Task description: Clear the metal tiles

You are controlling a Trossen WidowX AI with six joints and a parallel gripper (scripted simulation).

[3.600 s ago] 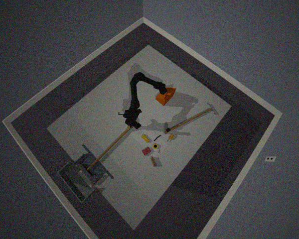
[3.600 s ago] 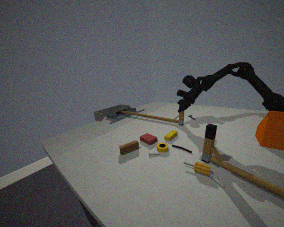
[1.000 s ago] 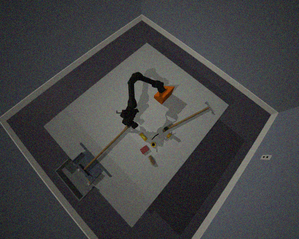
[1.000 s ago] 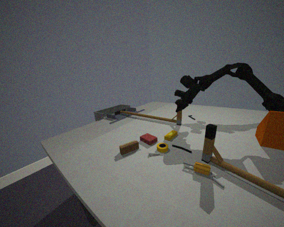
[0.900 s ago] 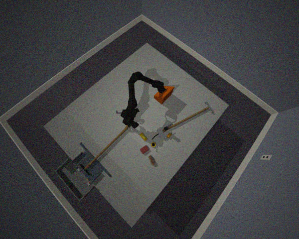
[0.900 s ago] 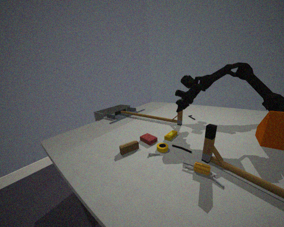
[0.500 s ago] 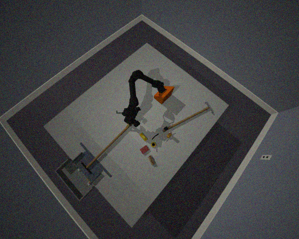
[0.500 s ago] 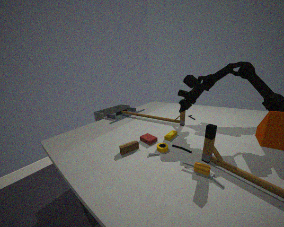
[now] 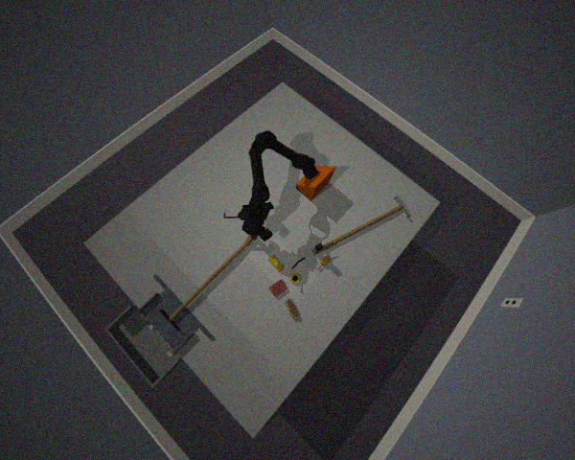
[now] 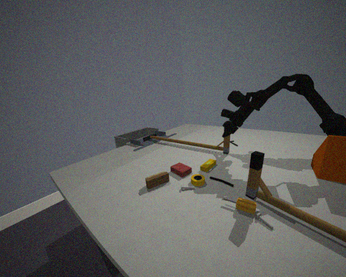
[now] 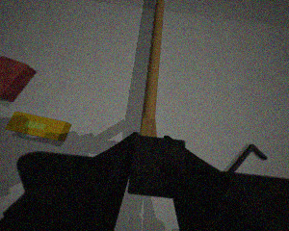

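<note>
With the catch box point(image 9: 131, 350) point(image 10: 128, 137) as landmark, the gripper point(image 9: 256, 234) point(image 10: 226, 134) point(image 11: 150, 138) grips the upright of the long scraper point(image 9: 213, 277) point(image 10: 191, 143) point(image 11: 153, 72), its shaft reaching over the steel bench plate point(image 9: 178, 341) just beside the box (a red block point(image 9: 278, 287) point(image 10: 180, 169) point(image 11: 10, 78) sits well apart from it)

Down the table from the gripper's fingertips, a yellow block with a paler patch point(image 9: 276, 263) point(image 10: 208, 165) point(image 11: 39, 126) lies nearest, a red rectangular block point(image 9: 278, 287) point(image 10: 180, 169) point(image 11: 11, 78) beyond it, and a brown wooden block point(image 9: 292, 309) point(image 10: 157, 180) farther off
</note>
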